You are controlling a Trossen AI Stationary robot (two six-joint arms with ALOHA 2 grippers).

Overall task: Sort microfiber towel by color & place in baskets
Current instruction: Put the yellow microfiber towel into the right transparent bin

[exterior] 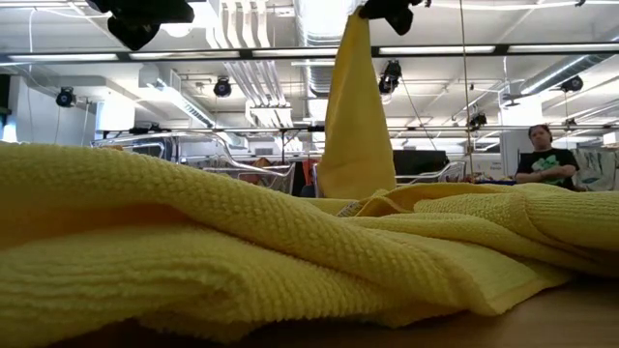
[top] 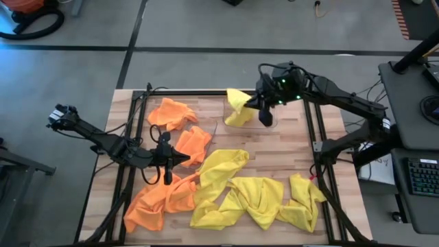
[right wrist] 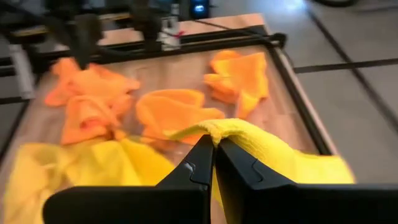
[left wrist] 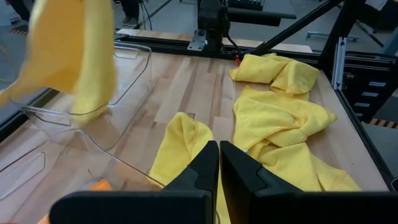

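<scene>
The right gripper (top: 264, 104) sits above the far middle of the table (top: 288, 147), its fingers pinched shut on a yellow towel (top: 238, 108) that hangs down from it into a clear plastic basket (top: 274, 118). In the low view the same towel (exterior: 356, 111) drops as a long tapering strip from the gripper (exterior: 387, 12) at the top of the frame, and the right wrist view shows the closed fingers (right wrist: 214, 163) clamped on a fold of yellow cloth (right wrist: 273, 152). The left gripper (top: 167, 177) is near the middle of the left half of the table, just above the orange towels; its fingers (left wrist: 219, 167) are pressed together with nothing between them. A second clear basket (left wrist: 134, 171) lies right beside it (only its rim and wall show in the left wrist view). Orange towels are spread over the left side: 1 at the far left (top: 171, 112), 1 just nearer (top: 194, 143) and a larger heap at the near left corner (top: 159, 200). Loose yellow towels lie across the near middle and right: 1 (top: 218, 168) touching the orange heap, another (top: 257, 199) beside it and a crumpled 1 (top: 302, 199) at the right. A black metal frame (top: 312, 130) borders the tabletop. A person (exterior: 545, 159) stands in the room behind.
</scene>
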